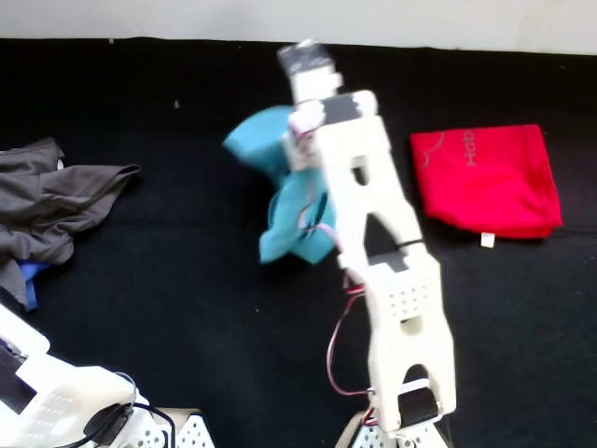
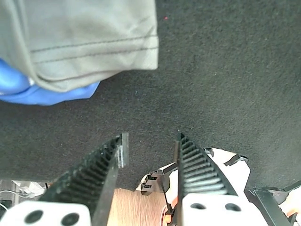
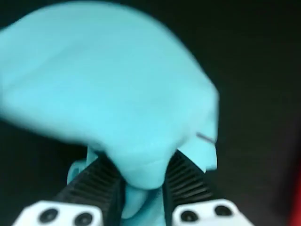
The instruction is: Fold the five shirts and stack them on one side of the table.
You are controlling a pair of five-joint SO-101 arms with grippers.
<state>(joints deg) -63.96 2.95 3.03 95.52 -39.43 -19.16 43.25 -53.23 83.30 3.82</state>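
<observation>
My right gripper (image 3: 141, 176) is shut on a bunched teal shirt (image 3: 108, 89). From above, that teal shirt (image 1: 289, 201) hangs off the right gripper (image 1: 297, 131) over the middle of the black table (image 1: 187, 280), partly hidden by the white arm. A folded red shirt (image 1: 487, 179) lies at the right. A crumpled grey shirt (image 1: 51, 196) lies at the left edge with a blue shirt (image 1: 28, 280) under it. My left gripper (image 2: 149, 141) stands open over bare cloth, near the grey shirt (image 2: 84, 37) and blue shirt (image 2: 42, 92), holding nothing.
The left arm's white base (image 1: 56, 401) and cables sit at the front left corner. A pale wall (image 1: 373, 23) runs along the table's far edge. Bare black cloth lies between the grey pile and the teal shirt.
</observation>
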